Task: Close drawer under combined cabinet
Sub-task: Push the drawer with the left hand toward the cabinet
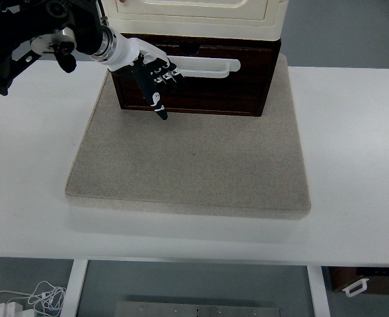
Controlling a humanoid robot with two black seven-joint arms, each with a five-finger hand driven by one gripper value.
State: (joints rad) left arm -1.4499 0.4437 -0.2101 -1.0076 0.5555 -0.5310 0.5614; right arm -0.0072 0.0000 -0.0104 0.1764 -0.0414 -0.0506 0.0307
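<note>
Top view shows a white table [353,152] bearing a beige mat [194,165]; far on it, the dark drawer [201,82] sits under a cream cabinet [201,16]. Left hand [148,72], fingers loosely spread, rests against the drawer front. Grey floor [201,284] lies below.

The cream cabinet [197,14] runs off the top edge; the left robot hand [151,76] hides the drawer handle's [207,66] left end

lab: white table [353,132], loose cables [39,297]

White table [353,224], grey floor [353,33], cables [39,297] below
</note>
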